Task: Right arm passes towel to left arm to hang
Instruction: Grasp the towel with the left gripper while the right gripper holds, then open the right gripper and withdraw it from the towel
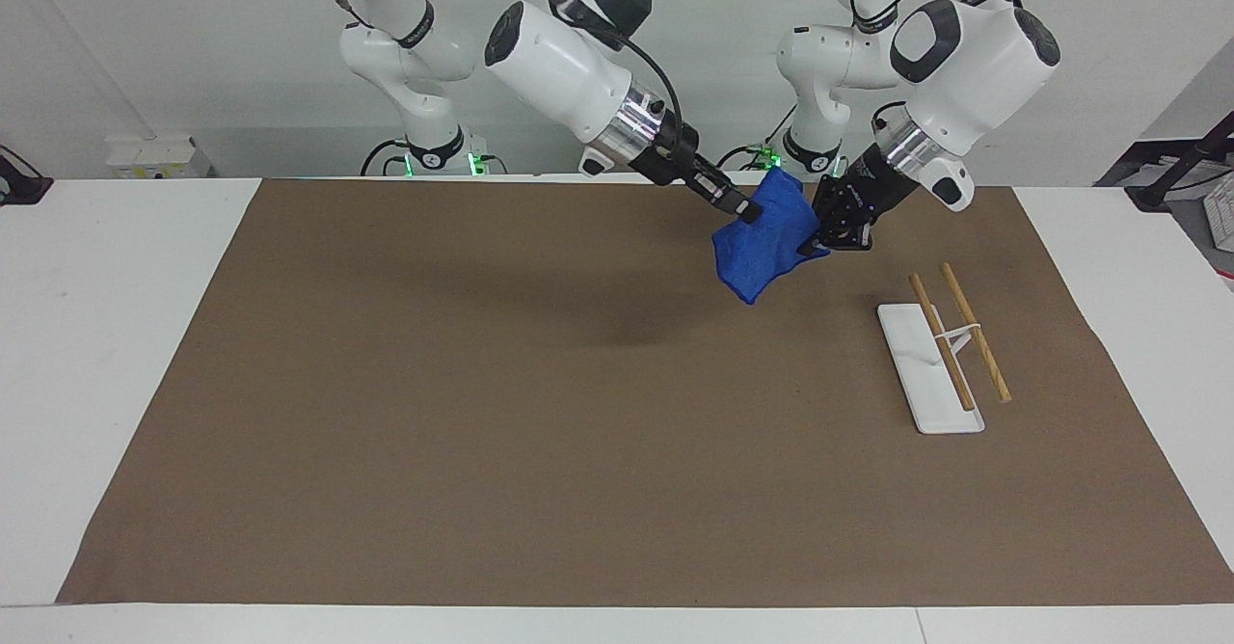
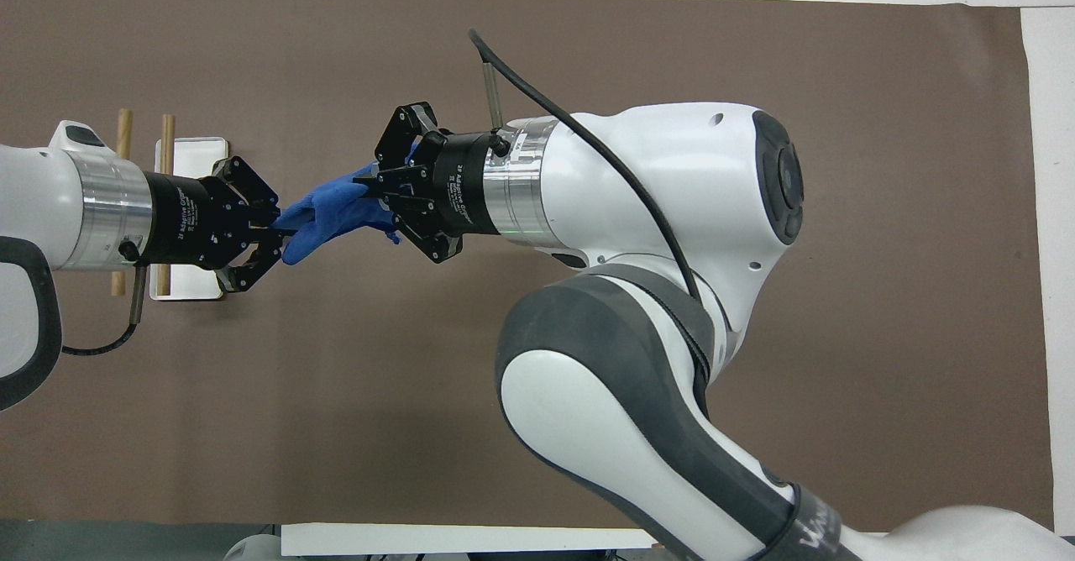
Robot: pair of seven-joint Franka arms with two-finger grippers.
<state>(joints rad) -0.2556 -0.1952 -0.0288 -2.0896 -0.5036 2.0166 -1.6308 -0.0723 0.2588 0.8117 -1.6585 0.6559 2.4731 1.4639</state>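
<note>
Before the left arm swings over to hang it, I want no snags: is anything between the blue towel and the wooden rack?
Nothing visible. The towel hangs in the air, pinched by both the left gripper and the right gripper; only bare brown mat lies between it and the rack. The right gripper has not let go yet.

1. Towel (image 1: 766, 249): royal blue, plain.
2. Table (image 1: 125, 335): white; covering sheet (image 1: 540, 413) flat brown.
3. Rack (image 1: 930, 364): white base, two tan wooden rods.
4. Left arm (image 1: 964, 56), right arm (image 1: 569, 75): white shells, dark grey joints, silver wrist rings.
5. Left gripper (image 1: 831, 239), right gripper (image 1: 747, 208): black.
</note>
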